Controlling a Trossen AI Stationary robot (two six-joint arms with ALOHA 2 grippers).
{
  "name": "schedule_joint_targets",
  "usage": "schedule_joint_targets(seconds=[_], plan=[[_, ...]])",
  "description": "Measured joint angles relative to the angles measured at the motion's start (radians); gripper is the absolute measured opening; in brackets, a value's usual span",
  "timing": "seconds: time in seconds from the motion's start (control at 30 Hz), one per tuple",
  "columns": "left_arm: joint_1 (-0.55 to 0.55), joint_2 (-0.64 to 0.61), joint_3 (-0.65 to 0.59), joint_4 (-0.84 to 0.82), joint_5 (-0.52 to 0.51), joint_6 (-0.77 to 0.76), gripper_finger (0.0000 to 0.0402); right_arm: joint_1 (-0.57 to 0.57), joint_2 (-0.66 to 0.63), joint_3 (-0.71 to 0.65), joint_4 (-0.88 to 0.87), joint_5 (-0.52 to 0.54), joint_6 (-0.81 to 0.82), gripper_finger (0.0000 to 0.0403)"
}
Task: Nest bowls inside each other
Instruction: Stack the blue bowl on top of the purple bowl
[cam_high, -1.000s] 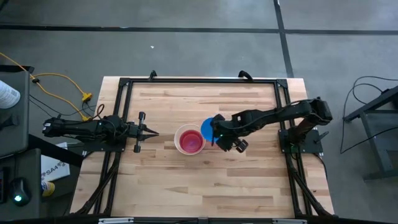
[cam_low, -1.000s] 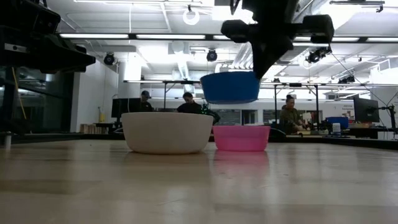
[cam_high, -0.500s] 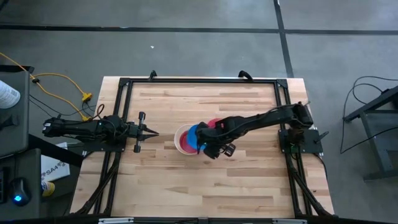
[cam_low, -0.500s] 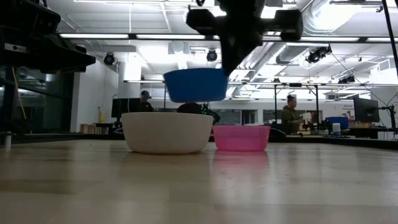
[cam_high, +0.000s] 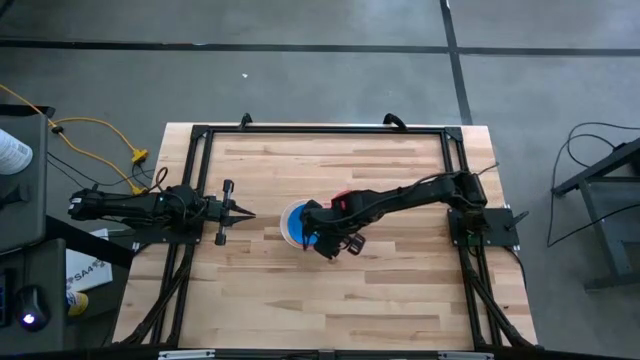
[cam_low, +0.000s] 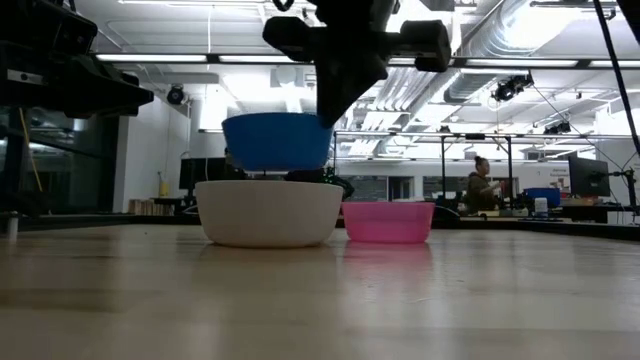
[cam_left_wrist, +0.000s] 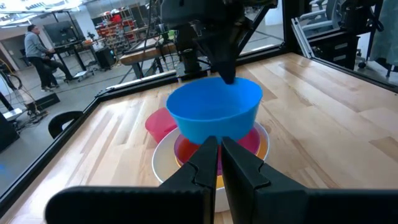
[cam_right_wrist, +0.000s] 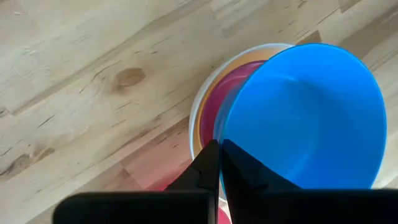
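Note:
My right gripper (cam_low: 335, 100) is shut on a blue bowl (cam_low: 277, 140), which hangs just above a white bowl (cam_low: 268, 212) near the table's middle. Nested in the white bowl (cam_right_wrist: 199, 106) are a yellow bowl (cam_right_wrist: 202, 134) and a purple-pink one (cam_right_wrist: 217, 93). A pink bowl (cam_low: 388, 221) stands by itself on its base, on the table to the white bowl's right. My left gripper (cam_high: 240, 213) waits shut at the table's left, pointing level toward the bowls (cam_left_wrist: 214, 112). My right gripper pinches the blue bowl's rim (cam_right_wrist: 225, 140) on the side toward the table's right, one finger inside the wall and one outside. The fingers slant down from above and from the right. The bowl hangs upright and about level, clear of the white bowl under it.
A black frame (cam_high: 200, 135) runs round the wooden tabletop. Bare wood lies toward the near edge (cam_high: 320, 310) and far edge. Beyond the table, people sit at desks (cam_low: 480, 190) in the room.
My right gripper has carried the blue bowl toward the table's left, from above the pink bowl to above the white bowl, and has rolled a little. The bowl stays upright and clear.

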Motion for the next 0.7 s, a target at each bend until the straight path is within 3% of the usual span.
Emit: schedule_joint_targets(seconds=[0.27, 0.7], plan=[[0.000, 0.000, 0.000, 0.000, 0.000, 0.000, 0.0019, -0.002, 0.024, 0.000, 0.018, -0.043, 0.029, 0.0004], [0.000, 0.000, 0.000, 0.000, 0.000, 0.000, 0.0019, -0.021, 0.057, 0.001, 0.077, -0.020, 0.027, 0.0004]])
